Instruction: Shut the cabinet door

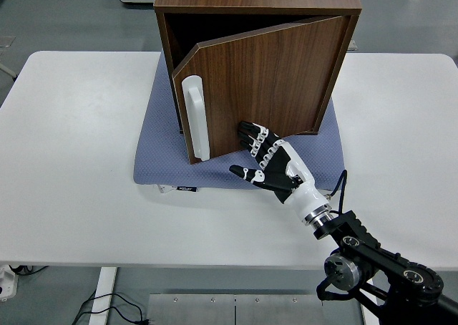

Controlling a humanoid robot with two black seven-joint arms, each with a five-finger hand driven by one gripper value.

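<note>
The cabinet [257, 24] sits on a blue mat [154, 160] mid-surface, its door [265, 89] partly swung in but with a gap left at the handle [195, 117] side. The right hand [268, 157], fingers flat and holding nothing, presses the door's lower face. A last push remains, I'd say.

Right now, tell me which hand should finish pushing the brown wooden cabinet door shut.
Right. The right hand already has its open fingers against the lower face of the brown wooden cabinet door, beside the white handle, with the door ajar. The left arm is not in view.
</note>
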